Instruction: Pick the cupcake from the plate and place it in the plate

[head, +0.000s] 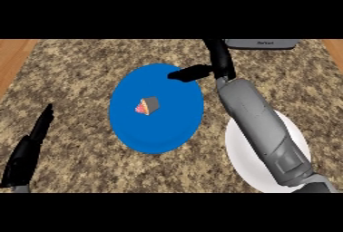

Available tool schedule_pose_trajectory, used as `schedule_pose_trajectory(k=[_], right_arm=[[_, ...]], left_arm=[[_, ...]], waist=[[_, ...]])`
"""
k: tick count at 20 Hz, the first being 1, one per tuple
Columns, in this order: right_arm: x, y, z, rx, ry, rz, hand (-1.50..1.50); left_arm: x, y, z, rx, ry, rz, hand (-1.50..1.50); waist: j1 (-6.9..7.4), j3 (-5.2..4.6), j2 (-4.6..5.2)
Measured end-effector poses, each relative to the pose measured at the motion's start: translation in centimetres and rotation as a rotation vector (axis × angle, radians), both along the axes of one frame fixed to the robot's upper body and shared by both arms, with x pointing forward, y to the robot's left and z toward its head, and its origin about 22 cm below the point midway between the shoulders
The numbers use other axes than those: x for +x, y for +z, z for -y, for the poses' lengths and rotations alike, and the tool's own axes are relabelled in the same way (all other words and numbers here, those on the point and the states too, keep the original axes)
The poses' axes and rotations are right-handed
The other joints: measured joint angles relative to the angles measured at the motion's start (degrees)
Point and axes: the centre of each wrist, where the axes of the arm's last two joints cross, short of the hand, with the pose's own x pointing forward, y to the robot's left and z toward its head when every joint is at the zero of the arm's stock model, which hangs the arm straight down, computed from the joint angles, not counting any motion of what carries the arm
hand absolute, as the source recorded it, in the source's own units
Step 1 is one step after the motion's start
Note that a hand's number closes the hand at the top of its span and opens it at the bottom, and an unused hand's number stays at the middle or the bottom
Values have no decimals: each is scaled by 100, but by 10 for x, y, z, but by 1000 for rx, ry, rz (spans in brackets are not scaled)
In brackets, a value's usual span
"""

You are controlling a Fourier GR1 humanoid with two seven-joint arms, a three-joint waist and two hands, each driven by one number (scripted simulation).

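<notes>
Nearest to you, the white plate (236, 149) sits under your right forearm, which hides much of it; nothing shows on the bare rim. At the lower left your left hand (30, 145) rests near the edge, fingers straight and together, holding nothing. Further out, the cupcake (147, 106) lies tipped on its side near the middle of the blue plate (134, 131), well short of your fingers. Farthest, your right hand (201, 71) hovers over the blue plate's far rim, a thumb or finger jutting out toward the left, nothing between the digits; the other fingers are not resolved, so I cannot tell how they stand.

Risk, as judged: the cupcake is on its side, so a closing hand may roll it rather than trap it. The hand sits beyond the cupcake, so closing here would catch nothing.
</notes>
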Motion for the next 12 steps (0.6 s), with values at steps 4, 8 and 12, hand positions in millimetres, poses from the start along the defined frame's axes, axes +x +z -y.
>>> schedule_pose_trajectory(k=[4,8,12], right_arm=[[6,-9,56,71,8,43,-150],[9,-21,108,80,22,81,-150],[11,-21,146,63,37,102,-150]], left_arm=[[-1,6,-2,2,-1,-3,0],[-4,2,2,-2,-4,-2,0],[1,0,4,-2,-2,-11,0]], waist=[[-7,1,-4],[10,1,2],[7,1,3]])
